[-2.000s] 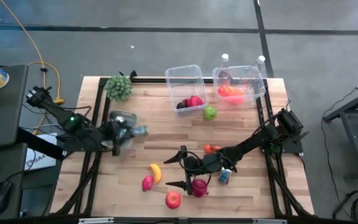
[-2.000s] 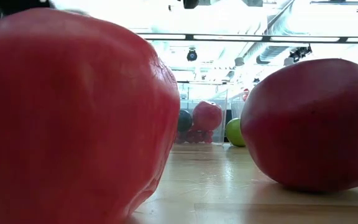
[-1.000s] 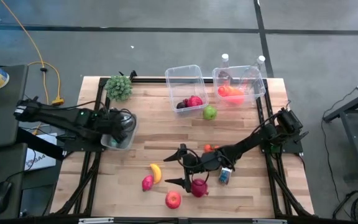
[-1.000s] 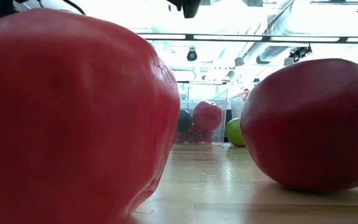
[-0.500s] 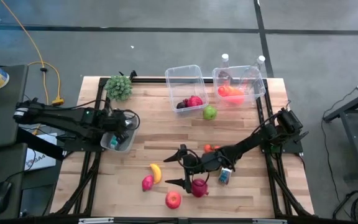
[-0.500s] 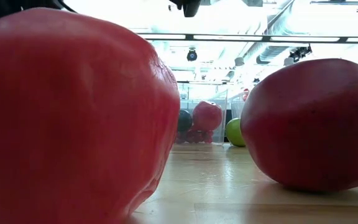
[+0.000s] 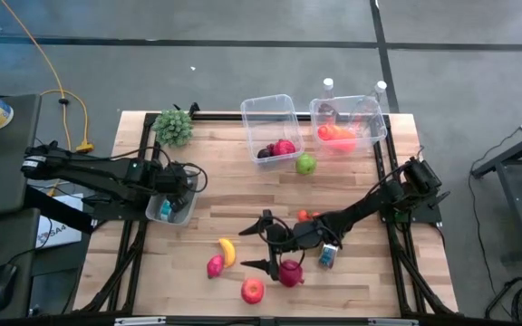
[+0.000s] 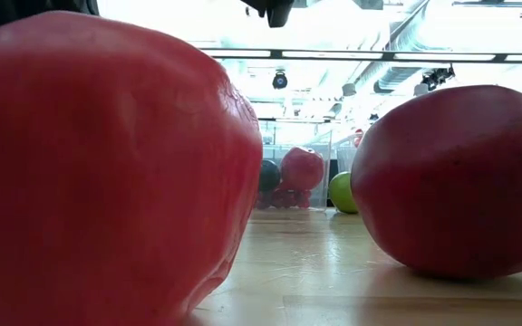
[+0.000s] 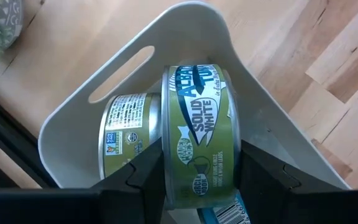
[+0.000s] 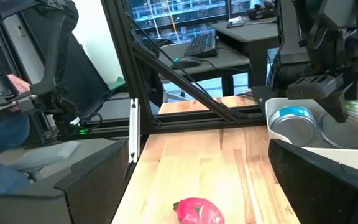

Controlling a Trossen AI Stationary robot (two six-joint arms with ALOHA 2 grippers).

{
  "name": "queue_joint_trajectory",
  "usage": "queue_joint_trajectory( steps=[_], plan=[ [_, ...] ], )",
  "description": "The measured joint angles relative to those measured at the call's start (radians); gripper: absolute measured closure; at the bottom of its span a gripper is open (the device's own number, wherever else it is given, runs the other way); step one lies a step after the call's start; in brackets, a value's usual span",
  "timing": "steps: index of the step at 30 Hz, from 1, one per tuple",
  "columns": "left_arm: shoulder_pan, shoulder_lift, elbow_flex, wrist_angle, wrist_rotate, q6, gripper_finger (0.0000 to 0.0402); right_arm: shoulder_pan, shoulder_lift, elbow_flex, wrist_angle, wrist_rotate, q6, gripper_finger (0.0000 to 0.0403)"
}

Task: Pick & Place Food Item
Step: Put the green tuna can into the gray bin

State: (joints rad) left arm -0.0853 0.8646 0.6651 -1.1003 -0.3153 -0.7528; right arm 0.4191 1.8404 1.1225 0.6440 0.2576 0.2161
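Left end effector: your left end effector [image 9: 197, 171] is over the white bin [image 9: 266, 118] at the desk's left edge, its two dark fingers [image 9: 143, 171] clamped on the flat sides of a green tuna can [image 9: 197, 137] that stands on edge inside the bin.
Tuna can: you can read "solid white" on its green label; it sits just beside a second can [image 9: 126, 134] lying in the same bin.
White bin: in the high view you see it [image 7: 155, 210] by the left frame rail, with the left arm reaching over it from the left.
Right end effector: your right end effector [image 7: 263, 243] hangs released near the middle front of the desk [image 7: 216, 186], jaws spread wide, holding nothing.
Pomegranate: the purple-red one [image 7: 290, 273] lies just beside the right end effector's front finger; whether they touch you cannot tell.
Other front fruit: a banana [image 7: 227, 251], a pink fruit [image 7: 215, 266] touching it and a red apple [image 7: 253, 290] lie near the front edge.
Clear containers: the left one [image 7: 272, 110] at the back holds dark and red fruit; the right one [image 7: 370, 113] holds orange items.
Green apple: it [image 7: 306, 164] rests on the desk just in front of the left clear container.
Small orange item: it [image 7: 306, 215] lies by the right arm.
Potted plant: it [image 7: 174, 127] stands at the back left corner.
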Motion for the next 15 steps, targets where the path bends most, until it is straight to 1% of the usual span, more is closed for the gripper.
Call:
queue_joint_trajectory(
  steps=[11, 15],
  plan=[
    [0.0, 0.0, 0.0, 0.004, -0.009, -0.003, 0.0244, 0.0, 0.0, 0.0, -0.01, -0.003, 0.0, 0.0027],
    [0.0, 0.0, 0.0, 0.005, -0.014, 0.0, 0.0234, 0.0, 0.0, 0.0, -0.01, -0.003, 0.0, 0.0027]
  ],
)
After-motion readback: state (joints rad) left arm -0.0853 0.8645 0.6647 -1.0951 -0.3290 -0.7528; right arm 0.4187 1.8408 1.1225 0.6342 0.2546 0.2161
